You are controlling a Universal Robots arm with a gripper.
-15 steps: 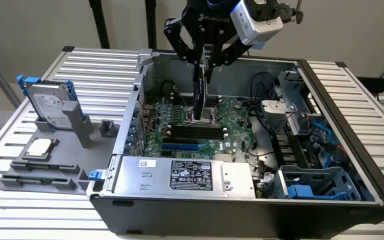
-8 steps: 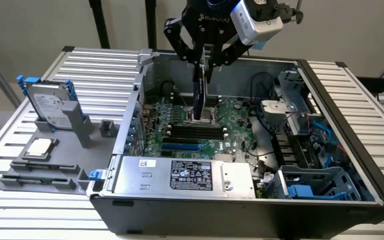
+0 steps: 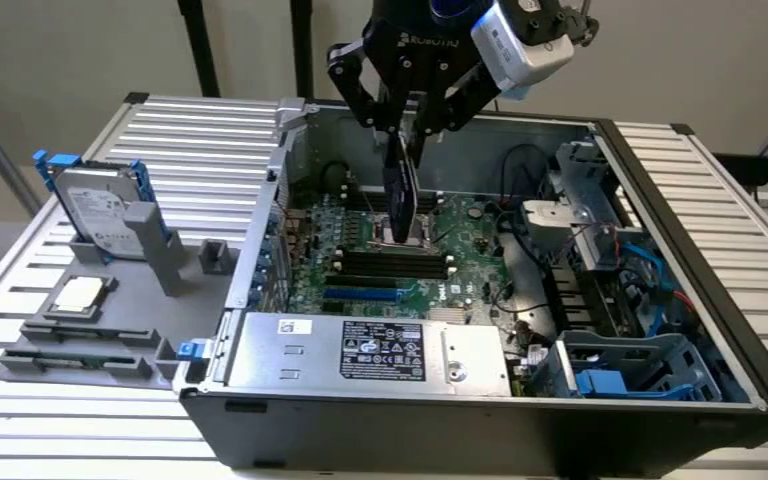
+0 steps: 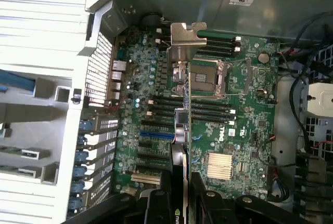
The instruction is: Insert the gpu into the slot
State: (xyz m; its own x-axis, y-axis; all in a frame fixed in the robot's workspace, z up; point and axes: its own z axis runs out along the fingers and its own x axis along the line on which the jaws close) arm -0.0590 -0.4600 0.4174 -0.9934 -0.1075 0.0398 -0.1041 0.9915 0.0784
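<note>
My gripper (image 3: pixel 404 128) hangs over the open computer case, shut on the gpu (image 3: pixel 406 195), a thin black card held upright and edge-on. The card's lower end hovers above the green motherboard (image 3: pixel 471 240), near the processor socket. In the wrist view the gpu (image 4: pixel 180 130) runs as a narrow blade from its metal bracket (image 4: pixel 184 39) down between my two black fingers (image 4: pixel 156 206). The slot (image 3: pixel 361 294) is a bright blue strip between the black memory slots and the power supply. In the wrist view the slot (image 4: pixel 155 134) lies just beside the card's edge, apart from it.
A silver labelled power-supply box (image 3: pixel 371 350) fills the case's front. Black memory slots (image 3: pixel 391 263), a processor socket (image 4: pixel 208 78) and a heatsink (image 4: pixel 223 166) sit on the board. Cables and a blue drive cage (image 3: pixel 638 370) crowd the exterior view's right. Outside, a hard drive (image 3: pixel 97 210) stands in a grey fixture.
</note>
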